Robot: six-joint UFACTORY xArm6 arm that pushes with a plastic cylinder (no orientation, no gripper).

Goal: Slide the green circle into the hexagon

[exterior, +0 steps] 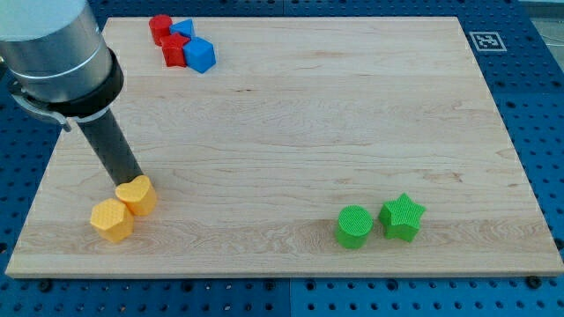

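Board [291, 132] of pale wood fills most of the camera view, lying on a blue perforated table [538, 106], with a small black-and-white marker tag [484, 40] at its top right corner. One arm [62, 62] comes in from the view's top left, a grey cylinder that narrows to a dark rod.

Blocks on the board number eight: two yellow, two green, two red and two blue. There is no gripper on this rig, so nothing spreads or pinches; my tip [129, 182] is a bare rod end resting against the top left edge of the yellow heart [137, 195].

The yellow hexagon [112, 219] sits just below and left of the heart, touching it, near the board's bottom left corner. The green circle [354, 226] lies near the bottom edge on the view's right half, well apart from my tip and from the hexagon. The green star [403, 217] stands just beside the circle on its right, nearly touching.

Between the green circle and the hexagon the wood is bare along the bottom edge; the yellow heart sits on the hexagon's upper right side.

At the view's top left a tight cluster holds a red block [159, 27], a second red block [174, 49], a blue block [182, 28] partly hidden behind them, and a blue cube [200, 55], all touching or nearly so.
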